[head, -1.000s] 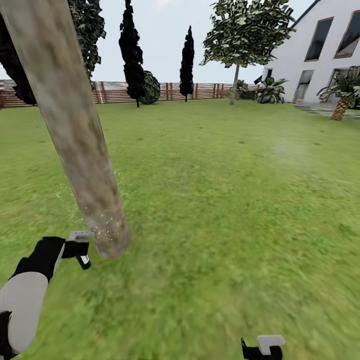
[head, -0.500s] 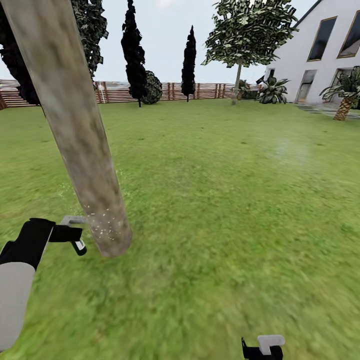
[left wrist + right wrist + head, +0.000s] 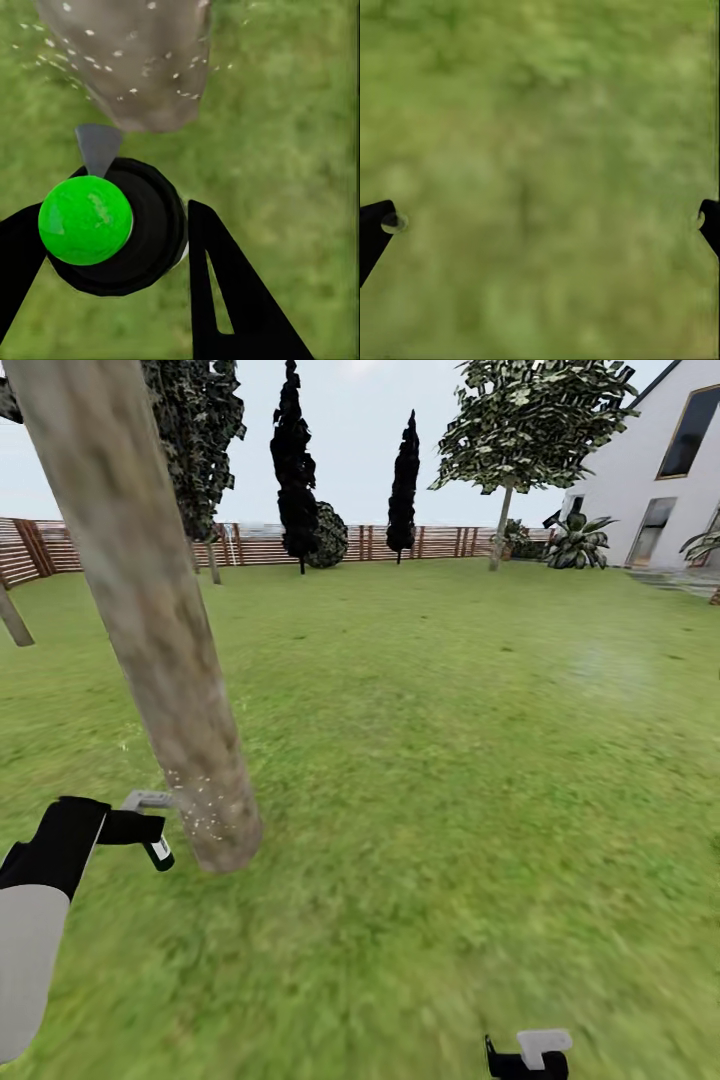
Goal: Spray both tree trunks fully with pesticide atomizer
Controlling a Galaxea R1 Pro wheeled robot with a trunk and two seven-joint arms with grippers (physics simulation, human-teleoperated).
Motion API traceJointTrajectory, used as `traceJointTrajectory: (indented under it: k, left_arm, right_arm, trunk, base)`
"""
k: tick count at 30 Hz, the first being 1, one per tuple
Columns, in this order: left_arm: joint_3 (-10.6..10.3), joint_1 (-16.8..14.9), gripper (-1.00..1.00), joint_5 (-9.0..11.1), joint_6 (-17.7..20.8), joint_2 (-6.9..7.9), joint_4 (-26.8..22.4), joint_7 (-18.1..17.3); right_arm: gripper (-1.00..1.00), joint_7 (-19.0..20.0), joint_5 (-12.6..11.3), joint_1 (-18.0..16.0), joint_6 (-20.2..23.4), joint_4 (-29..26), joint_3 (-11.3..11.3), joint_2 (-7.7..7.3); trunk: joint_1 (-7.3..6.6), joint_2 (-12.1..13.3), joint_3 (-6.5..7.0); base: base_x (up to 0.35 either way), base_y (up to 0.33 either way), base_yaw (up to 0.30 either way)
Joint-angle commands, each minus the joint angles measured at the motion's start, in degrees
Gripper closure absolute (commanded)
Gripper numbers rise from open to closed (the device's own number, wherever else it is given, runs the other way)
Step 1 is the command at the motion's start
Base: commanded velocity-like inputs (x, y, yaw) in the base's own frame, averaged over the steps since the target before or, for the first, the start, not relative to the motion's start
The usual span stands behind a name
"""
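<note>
A thick, blotchy grey-brown tree trunk (image 3: 150, 610) leans across the left of the head view and meets the grass (image 3: 450, 760) at its base. Whitish pesticide speckles (image 3: 203, 810) dot the lowest part of the trunk (image 3: 127, 60). Just left of that base, my left gripper (image 3: 150, 830) is shut on the pesticide atomizer (image 3: 146, 800). In the left wrist view the atomizer (image 3: 85, 220) shows a bright green cap, a black round body and a grey nozzle aimed at the trunk, between black fingers (image 3: 225, 292). My right gripper (image 3: 530, 1055) hangs open over bare grass (image 3: 540, 150).
A second pale trunk (image 3: 12, 622) leans in at the far left edge. Dark cypress-like trees (image 3: 297, 470) and a round bush (image 3: 328, 540) stand along the slat fence (image 3: 440, 542). A leafy tree (image 3: 530, 420) and the white house (image 3: 660, 470) are at the back right.
My left gripper with the atomizer first moved a little up and left beside the trunk base. Since then the head camera has turned left, bringing the far-left trunk into view.
</note>
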Motion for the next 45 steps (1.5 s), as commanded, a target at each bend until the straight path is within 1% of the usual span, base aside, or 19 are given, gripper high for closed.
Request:
traceJointTrajectory:
  k: [1,7,20,27,28,29,31,32,35,45]
  left_arm:
    - [0.0,0.0,1.00,0.0,0.0,0.00,0.0,0.0]
    - [0.0,0.0,1.00,0.0,0.0,0.00,0.0,0.0]
    - [0.0,0.1,1.00,-0.1,-0.1,0.01,0.1,0.2]
    - [0.0,0.1,1.00,-0.1,-0.1,0.09,0.1,0.4]
    - [0.1,0.1,1.00,-0.1,-0.1,0.09,0.2,0.4]
    - [0.8,0.1,1.00,-0.1,-0.1,0.09,0.2,0.5]
    - [2.9,0.1,1.00,-0.2,-0.1,0.09,0.2,0.5]
    - [3.1,0.1,1.00,-0.3,-0.2,0.09,0.2,0.5]
    - [3.2,0.1,1.00,-0.3,-0.2,0.09,0.2,0.5]
    - [3.4,0.2,1.00,-0.2,-0.2,0.30,0.1,0.6]
  right_arm:
    - [-1.00,0.0,0.0,0.0,0.0,0.0,0.0,-0.04]
    - [-1.00,0.0,0.0,0.0,0.0,0.0,0.0,-0.02]
    - [-1.00,0.0,0.0,0.0,0.0,0.0,0.0,-0.05]
    - [-1.00,0.0,0.0,0.0,0.0,0.0,0.0,-0.14]
    - [-1.00,0.0,0.0,0.0,0.0,0.0,0.0,-0.14]
    - [-1.00,0.0,0.0,0.0,0.0,0.0,0.0,-0.14]
    - [-1.00,0.0,0.0,0.0,0.0,0.0,0.0,-0.08]
    - [-1.00,0.0,0.0,0.0,0.0,0.0,0.0,-0.07]
    - [-1.00,0.0,0.0,0.0,0.0,0.0,0.0,-0.06]
    - [-1.00,0.0,0.0,0.0,0.0,0.0,0.0,-0.06]
  trunk:
    - [0.00,0.0,0.00]
    - [0.00,0.0,0.00]
    - [0.00,0.0,0.00]
    - [0.00,0.0,0.00]
    - [0.00,0.0,0.00]
    - [0.00,0.0,0.00]
    - [0.00,0.0,0.00]
    - [0.00,0.0,0.00]
    - [0.00,0.0,0.00]
    - [0.00,0.0,0.00]
  base:
    - [0.150,-0.262,0.000]
    - [0.138,-0.259,0.035]
    - [0.039,-0.273,0.261]
    - [0.152,-0.268,0.012]
    - [0.165,-0.257,0.000]
    - [0.170,-0.251,0.000]
    - [0.174,-0.247,0.000]
    - [0.175,-0.246,0.000]
    - [0.175,-0.246,0.155]
    - [0.134,-0.252,0.274]
